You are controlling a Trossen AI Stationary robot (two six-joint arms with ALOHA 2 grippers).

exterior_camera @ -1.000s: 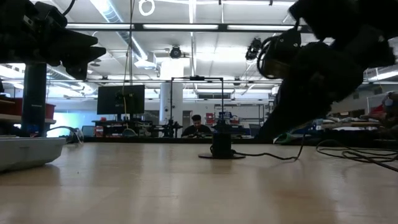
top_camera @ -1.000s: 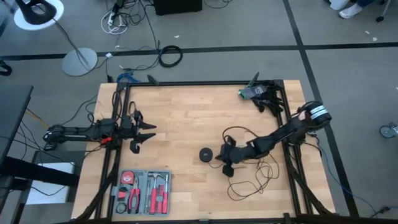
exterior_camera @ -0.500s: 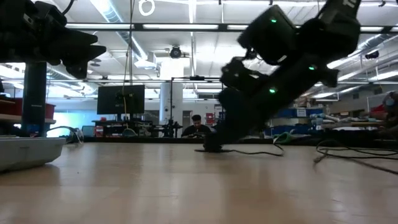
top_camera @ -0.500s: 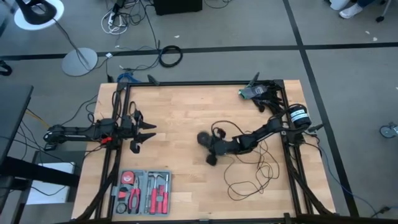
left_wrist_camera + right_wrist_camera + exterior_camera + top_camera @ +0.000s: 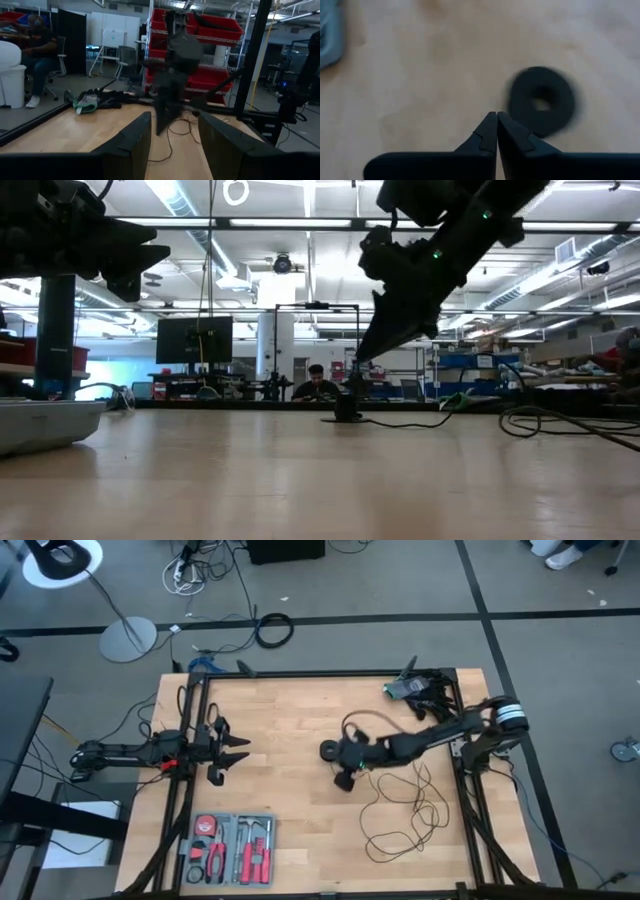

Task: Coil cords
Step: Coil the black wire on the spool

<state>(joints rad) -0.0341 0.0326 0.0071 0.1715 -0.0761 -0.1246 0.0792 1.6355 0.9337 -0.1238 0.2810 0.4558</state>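
Since the earlier frame, right end effector (image 5: 343, 780) swung back up-table; fingertips together, gripping nothing, just beside small round black puck (image 5: 327, 750) on wooden tabletop (image 5: 290, 720). Thin black wire (image 5: 400, 810) trails loose, uncoiled. Left end effector (image 5: 236, 752) waits part-open, probably for handoff.

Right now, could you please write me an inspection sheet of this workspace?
Surface: wooden table top, bare in the middle.
Job's things: thin black cord in loose loops on the right half; its round puck lies flat near the centre.
Clutter: tool tray at the near left edge; a green-and-black bundle at the far right corner.
Grippers: right gripper shut, empty, above the table beside the puck; left gripper open, waiting at the left.
Cables: thick black coil and white cables on the floor.
Surroundings: lamp base on the floor; a seated person beyond the table.
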